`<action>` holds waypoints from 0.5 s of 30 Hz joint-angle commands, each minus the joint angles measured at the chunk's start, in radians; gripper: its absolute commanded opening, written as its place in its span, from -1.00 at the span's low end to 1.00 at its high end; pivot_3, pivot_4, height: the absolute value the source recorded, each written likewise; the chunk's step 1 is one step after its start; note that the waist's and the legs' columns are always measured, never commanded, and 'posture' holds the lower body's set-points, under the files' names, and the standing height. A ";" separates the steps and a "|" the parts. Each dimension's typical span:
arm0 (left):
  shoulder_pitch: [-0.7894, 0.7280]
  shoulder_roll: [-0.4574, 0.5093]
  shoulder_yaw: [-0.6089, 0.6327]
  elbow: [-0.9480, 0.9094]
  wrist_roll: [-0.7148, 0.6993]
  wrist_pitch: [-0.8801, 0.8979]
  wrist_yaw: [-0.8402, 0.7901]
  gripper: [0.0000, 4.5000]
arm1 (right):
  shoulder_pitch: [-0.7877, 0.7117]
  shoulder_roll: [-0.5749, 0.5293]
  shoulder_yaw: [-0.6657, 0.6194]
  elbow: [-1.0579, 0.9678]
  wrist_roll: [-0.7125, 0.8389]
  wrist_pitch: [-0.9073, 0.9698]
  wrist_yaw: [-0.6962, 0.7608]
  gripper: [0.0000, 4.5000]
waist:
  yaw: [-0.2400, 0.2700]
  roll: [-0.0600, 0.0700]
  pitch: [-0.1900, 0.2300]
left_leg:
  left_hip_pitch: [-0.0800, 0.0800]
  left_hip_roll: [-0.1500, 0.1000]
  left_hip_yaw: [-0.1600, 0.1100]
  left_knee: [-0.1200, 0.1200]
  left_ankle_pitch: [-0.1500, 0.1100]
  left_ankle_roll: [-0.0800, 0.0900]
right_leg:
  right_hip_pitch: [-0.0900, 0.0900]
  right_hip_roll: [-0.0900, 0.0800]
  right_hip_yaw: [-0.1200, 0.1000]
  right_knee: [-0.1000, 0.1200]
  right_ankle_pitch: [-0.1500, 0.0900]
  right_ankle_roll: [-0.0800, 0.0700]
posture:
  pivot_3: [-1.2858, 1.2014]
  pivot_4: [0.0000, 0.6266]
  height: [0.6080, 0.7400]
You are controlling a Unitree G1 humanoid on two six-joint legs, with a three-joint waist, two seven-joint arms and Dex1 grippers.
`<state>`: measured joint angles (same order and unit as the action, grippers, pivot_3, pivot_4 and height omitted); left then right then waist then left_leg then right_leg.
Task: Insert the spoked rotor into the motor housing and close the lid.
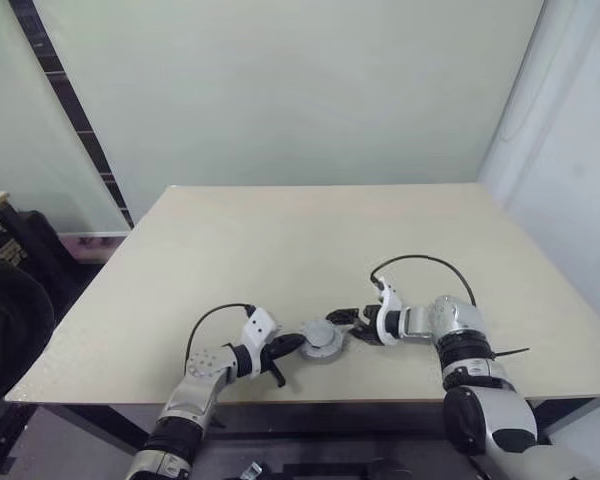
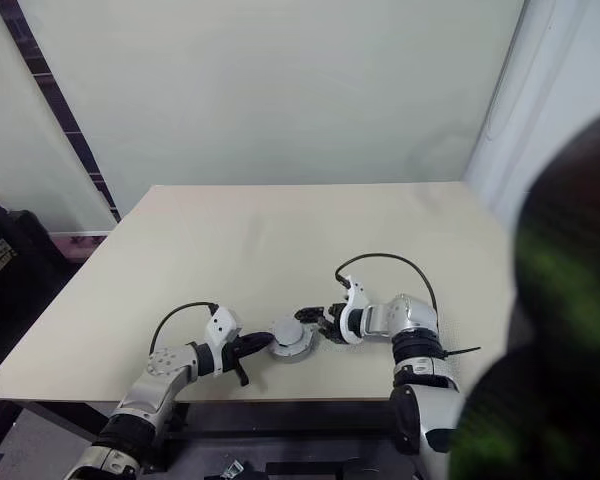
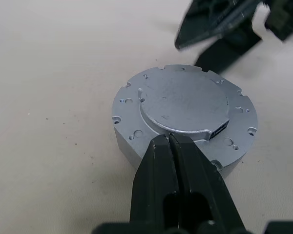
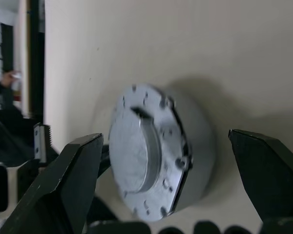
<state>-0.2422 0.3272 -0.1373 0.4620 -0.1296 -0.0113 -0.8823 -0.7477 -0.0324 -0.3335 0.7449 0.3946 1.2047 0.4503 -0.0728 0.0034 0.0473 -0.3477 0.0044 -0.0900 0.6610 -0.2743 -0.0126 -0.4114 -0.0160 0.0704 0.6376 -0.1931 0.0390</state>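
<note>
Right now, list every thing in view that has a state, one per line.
Motor housing: flat on the table, closed by the lid.
Lid: seated on top of the housing.
Left hand: shut, fingertips at the lid's rim.
Right hand: open, fingers either side of the housing.

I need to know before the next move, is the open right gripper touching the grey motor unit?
Apart. In the right wrist view the right gripper has its fingers spread wide, with table showing between each and the grey motor unit.
</note>
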 commanded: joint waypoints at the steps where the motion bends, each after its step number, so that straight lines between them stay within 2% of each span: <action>1: -0.019 -0.011 -0.022 -0.009 0.010 -0.008 -0.015 -1.00 | -0.013 0.007 -0.029 0.001 0.048 0.015 -0.011 1.00 | 0.000 0.000 0.000 | 0.000 0.000 0.000 0.000 0.000 0.000 | 0.000 0.000 0.000 0.000 0.000 0.000 | 0.03 -1.00 1.00; 15: -0.016 -0.008 -0.019 -0.018 0.009 -0.006 -0.012 -1.00 | 0.015 0.057 -0.066 0.017 0.098 0.039 -0.028 1.00 | -0.002 0.000 0.000 | 0.000 0.000 0.000 0.000 0.000 0.000 | 0.000 0.000 0.000 0.000 0.000 0.000 | 0.03 -1.00 1.00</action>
<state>-0.2422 0.3313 -0.1368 0.4620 -0.1300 -0.0115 -0.8858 -0.7243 0.0038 -0.3909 0.7614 0.4505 1.2306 0.4185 -0.0751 0.0034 0.0472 -0.3480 0.0045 -0.0904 0.6606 -0.2743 -0.0126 -0.4119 -0.0158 0.0702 0.6374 -0.1934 0.0390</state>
